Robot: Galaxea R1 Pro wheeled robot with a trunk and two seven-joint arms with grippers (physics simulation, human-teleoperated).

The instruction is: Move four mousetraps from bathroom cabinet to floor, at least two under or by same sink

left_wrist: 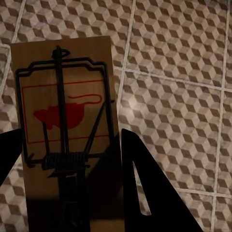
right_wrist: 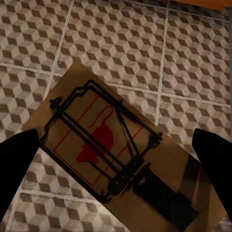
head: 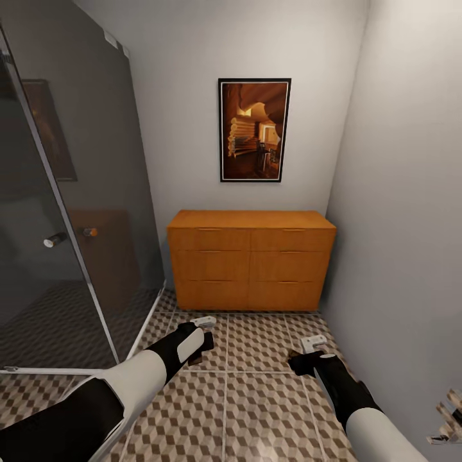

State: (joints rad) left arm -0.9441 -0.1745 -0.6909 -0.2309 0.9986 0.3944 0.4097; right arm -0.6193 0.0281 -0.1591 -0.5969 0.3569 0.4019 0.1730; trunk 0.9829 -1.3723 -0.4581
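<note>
glossy white arm shells, black joints, pale wrist blocks, black fingers [left_wrist: 145,193]

The cabinet [head: 251,260] is orange-brown wood. The bathroom floor [head: 256,410] bears a brown, beige and white cube pattern with pale grout. Each mousetrap [left_wrist: 65,125] [right_wrist: 116,159] is tan with black wire and a red mouse print. The picture [head: 254,130] glows amber in a black frame.

A home bathroom: glass shower enclosure [head: 70,212] (smoky panels), cube-patterned floor tiles [head: 256,398], wooden cabinet [head: 250,260].

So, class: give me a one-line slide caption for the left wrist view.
Left gripper holding a mousetrap above the cube-patterned bathroom floor.
</note>
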